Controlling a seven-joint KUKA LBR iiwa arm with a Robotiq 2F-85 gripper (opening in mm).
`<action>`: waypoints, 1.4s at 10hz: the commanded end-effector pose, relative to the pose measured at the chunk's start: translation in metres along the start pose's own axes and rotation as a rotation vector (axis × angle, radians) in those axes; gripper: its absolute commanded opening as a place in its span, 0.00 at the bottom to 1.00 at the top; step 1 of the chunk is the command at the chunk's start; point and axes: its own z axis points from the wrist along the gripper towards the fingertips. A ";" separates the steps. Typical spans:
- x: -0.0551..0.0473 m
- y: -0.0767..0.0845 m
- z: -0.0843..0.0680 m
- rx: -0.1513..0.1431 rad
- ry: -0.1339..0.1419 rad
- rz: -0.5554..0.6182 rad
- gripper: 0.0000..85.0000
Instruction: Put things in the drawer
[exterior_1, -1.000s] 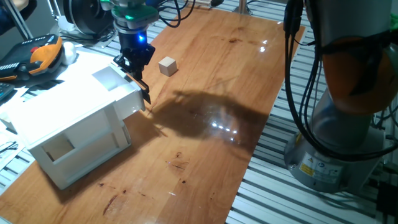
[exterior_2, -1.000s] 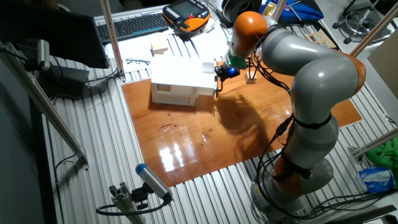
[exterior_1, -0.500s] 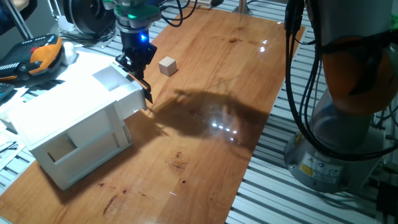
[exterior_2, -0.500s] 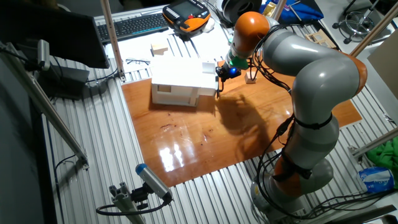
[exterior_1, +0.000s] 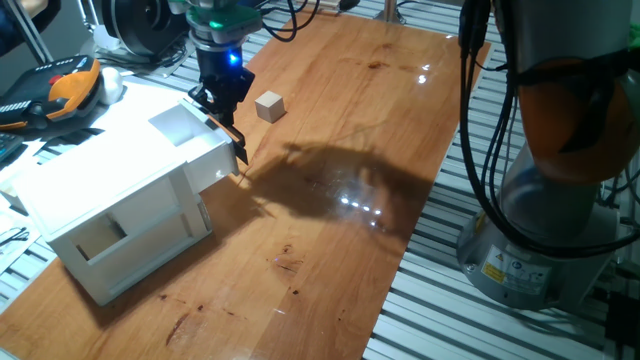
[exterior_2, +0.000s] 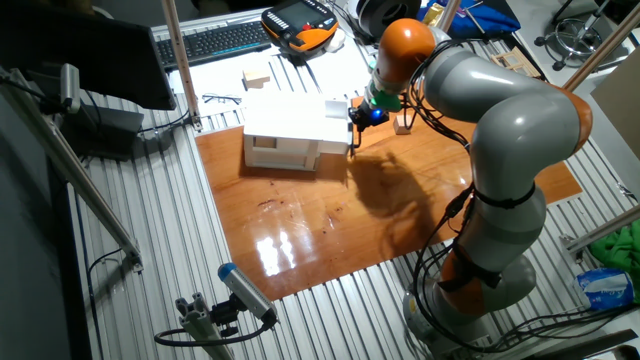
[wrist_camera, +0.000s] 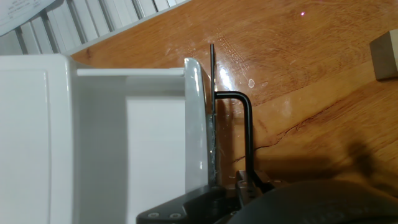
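One fixed view: claw (exterior_1: 228, 130) sitting at black handle (exterior_1: 226, 134) on drawer (exterior_1: 192, 140) front; drawer standing partly open from white cabinet (exterior_1: 110, 215). Wooden cube (exterior_1: 269, 106) lying on table (exterior_1: 340, 190) just beyond claw, outside drawer.

Other fixed view: arm (exterior_2: 480, 120) reaching over table to cabinet's drawer end; cube (exterior_2: 404, 125) lying right of claw.

Hand view: handle running up from claw body beside drawer (wrist_camera: 155, 143) front; cube (wrist_camera: 385, 56) showing at right edge. Finger opening: cannot tell.
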 end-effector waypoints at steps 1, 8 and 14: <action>0.000 -0.002 -0.001 0.002 -0.001 -0.004 0.00; 0.002 -0.014 -0.002 0.009 -0.005 -0.015 0.00; 0.003 -0.021 -0.003 0.003 -0.009 -0.019 0.00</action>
